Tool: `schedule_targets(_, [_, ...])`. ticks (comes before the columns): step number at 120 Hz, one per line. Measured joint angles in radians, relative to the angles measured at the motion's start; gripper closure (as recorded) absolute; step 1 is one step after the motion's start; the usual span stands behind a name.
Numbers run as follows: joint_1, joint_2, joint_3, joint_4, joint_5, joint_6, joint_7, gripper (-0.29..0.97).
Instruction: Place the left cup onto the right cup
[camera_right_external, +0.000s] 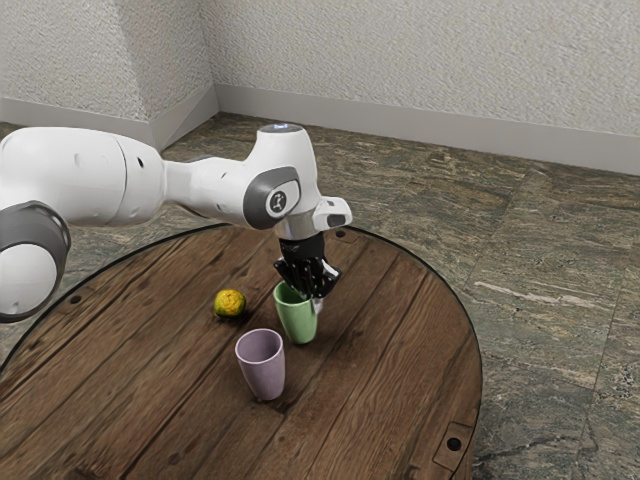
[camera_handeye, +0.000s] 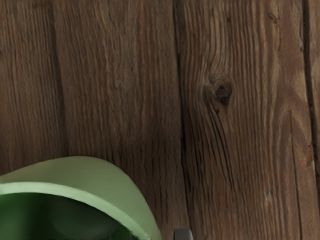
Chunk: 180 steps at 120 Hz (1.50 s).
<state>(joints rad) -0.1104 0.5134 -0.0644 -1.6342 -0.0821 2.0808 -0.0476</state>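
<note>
A green cup stands upright on the round wooden table, near its middle. My gripper comes down from above onto the cup's rim on the exterior view's right side, one finger inside and one outside, still open around the wall. In the wrist view the green cup sits right under my hand, with a grey fingertip just outside its wall. A purple cup stands upright a short way in front of the green one, toward the exterior view's left, untouched.
A small yellow-green fruit lies on the table beside the green cup, toward the exterior view's left. Bare planks stretch toward the exterior view's right, up to the table's rim. Stone floor and white walls surround the table.
</note>
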Motion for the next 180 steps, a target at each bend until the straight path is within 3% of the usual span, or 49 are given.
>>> schedule_targets(35, [-0.009,-0.056,-0.004,-0.001,0.024,-0.018,-0.014,0.78])
schedule_targets(63, [-0.015,-0.250,-0.051,-0.070,0.113,-0.088,-0.052,0.78])
schedule_targets(74, [0.002,-0.333,-0.093,-0.129,0.147,-0.111,-0.074,0.78])
schedule_targets(101, [0.143,-0.548,-0.292,-0.269,0.188,-0.170,-0.140,0.78])
schedule_targets(126, [0.297,-0.684,-0.475,-0.363,0.144,-0.216,-0.202,0.78])
schedule_targets(144, [0.407,-0.712,-0.615,-0.395,0.079,-0.229,-0.239,0.78])
schedule_targets(180, [0.438,-0.705,-0.641,-0.416,0.042,-0.222,-0.292,0.78])
